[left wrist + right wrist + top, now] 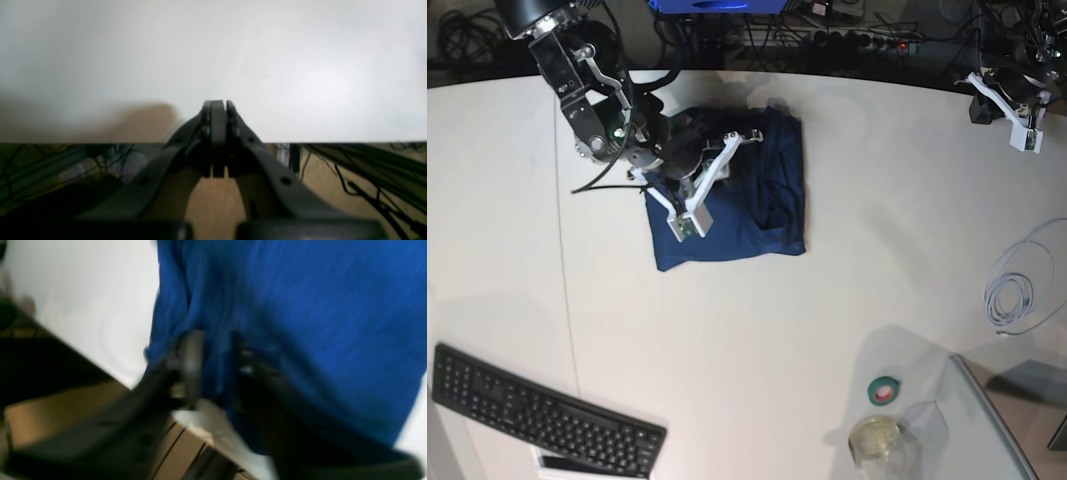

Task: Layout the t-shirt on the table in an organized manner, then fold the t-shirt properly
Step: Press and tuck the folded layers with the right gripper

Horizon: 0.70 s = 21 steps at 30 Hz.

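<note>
Along the near edge of the white bench [757,350], at the left, a black keyboard [537,410] lies slantwise with a small white slip partly under it; at the right, a roll of green tape [884,390] lies flat just beside a clear cup [877,440] holding pale liquid, and a glass-like panel [992,420] cuts across the corner. Farther right, a coil of pale cable [1012,295] rests on the surface, well apart from everything else. Mid-bench, left of centre, the t-shirt [752,215] lies folded into a rough, compact rectangle, dark navy, with creases down its right half. The right hand [717,150] is over the shirt's upper left part, its white camera bracket angled across the cloth. In the right wrist view, much blurred, the two fingers [191,363] stand partly apart, with a ridge of blue cloth between them; whether either finger is pressing on it cannot be told, though no grip shows. The bench edge and brown floor show below. A thin dark seam line [562,290] runs across the surface left of the shirt. At the far right corner, the left hand [1007,100] hangs above the bench edge, well apart from the shirt. The left wrist view shows its fingers pressed together with nothing between them, bare white surface ahead and dark cables [373,186] below the edge.
</note>
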Motion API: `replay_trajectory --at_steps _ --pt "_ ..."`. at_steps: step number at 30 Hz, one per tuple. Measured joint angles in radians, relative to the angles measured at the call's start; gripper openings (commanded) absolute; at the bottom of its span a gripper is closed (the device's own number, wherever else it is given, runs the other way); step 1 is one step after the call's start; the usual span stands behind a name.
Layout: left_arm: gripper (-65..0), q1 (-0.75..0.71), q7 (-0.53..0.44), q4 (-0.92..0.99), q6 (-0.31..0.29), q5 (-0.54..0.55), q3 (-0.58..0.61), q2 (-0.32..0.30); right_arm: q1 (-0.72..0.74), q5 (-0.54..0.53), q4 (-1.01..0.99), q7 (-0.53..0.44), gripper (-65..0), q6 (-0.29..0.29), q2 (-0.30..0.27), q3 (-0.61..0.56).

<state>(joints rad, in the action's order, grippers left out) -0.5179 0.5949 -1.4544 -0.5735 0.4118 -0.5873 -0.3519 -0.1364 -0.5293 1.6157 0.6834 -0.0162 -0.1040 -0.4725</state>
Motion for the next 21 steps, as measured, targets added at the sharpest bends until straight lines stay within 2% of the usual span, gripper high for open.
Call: replay_trajectory --at_steps 2,4,5,8,11,13,21 --pt "-65.0 0.002 0.0 0.0 0.001 -0.002 0.0 -0.001 0.009 -0.006 0.013 -0.027 -34.7 0.002 -0.011 -0.035" --pt "-65.0 0.002 0.0 0.0 0.001 -0.002 0.0 0.0 0.011 -0.006 0.04 -0.044 -34.5 -0.003 -0.037 -0.095" --pt "-65.0 0.003 0.0 0.0 0.0 -0.002 0.0 0.0 0.009 0.011 0.048 -0.065 -34.5 -0.017 -0.052 -0.13" --pt "-65.0 0.002 0.0 0.0 0.0 -0.002 0.0 0.003 0.011 0.127 0.06 -0.094 -34.4 -0.131 -0.069 -0.27" --pt "-65.0 0.002 0.0 0.0 0.0 -0.003 0.0 -0.002 0.039 0.21 0.056 -0.106 -34.4 -0.144 -0.051 -0.354" --pt "-65.0 -0.001 0.0 0.0 0.001 -0.003 0.0 -0.002 0.064 0.246 0.032 -0.105 -34.4 -0.143 -0.027 -0.363" --pt "-65.0 0.0 0.0 0.071 0.0 -0.003 0.0 0.0 0.146 0.248 -0.083 -0.113 -34.4 -0.145 0.031 -0.356"
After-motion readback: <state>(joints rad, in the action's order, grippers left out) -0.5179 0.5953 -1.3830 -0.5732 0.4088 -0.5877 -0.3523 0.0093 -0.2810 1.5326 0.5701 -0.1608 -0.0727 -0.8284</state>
